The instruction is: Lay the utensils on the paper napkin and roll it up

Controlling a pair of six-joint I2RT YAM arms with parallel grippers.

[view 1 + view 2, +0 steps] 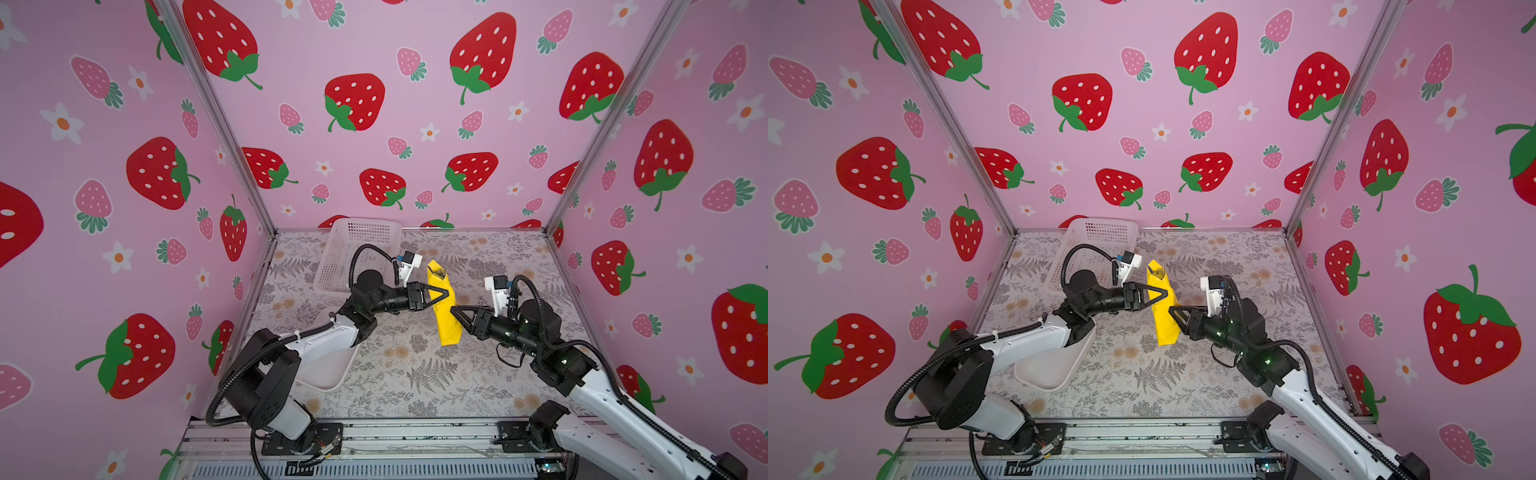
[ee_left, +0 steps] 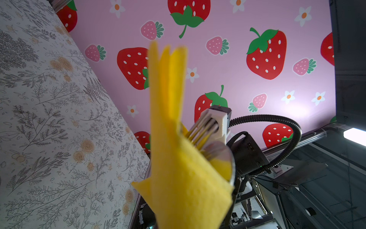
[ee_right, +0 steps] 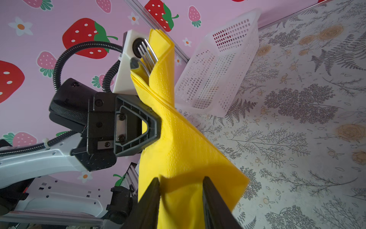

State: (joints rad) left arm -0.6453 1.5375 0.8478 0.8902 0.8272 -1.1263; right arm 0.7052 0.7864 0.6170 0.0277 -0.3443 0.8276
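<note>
Roll (image 1: pixel 444 322) inside left and right jaws

The paper napkin (image 1: pixel 444 316), rolled around a fork (image 3: pixel 148 52) and a spoon (image 2: pixel 218 153), hangs over the table (image 1: pixel 415 374) between the two grippers. The left gripper (image 1: pixel 445 294) has its jaws closed on the roll's middle, reaching in from one side. The right gripper (image 3: pixel 181 198) reaches in from the opposite side, its jaws astride the roll just nearer the robot's base. The fork and spoon heads stick out of the roll's far end, beyond the left jaws and away from the right jaws. The basket (image 1: pixel 353 245) lies on the table behind the left jaws, toward the back wall. The tray (image 1: pixel 328 370) sits under the left arm, well back from its jaws.
</note>
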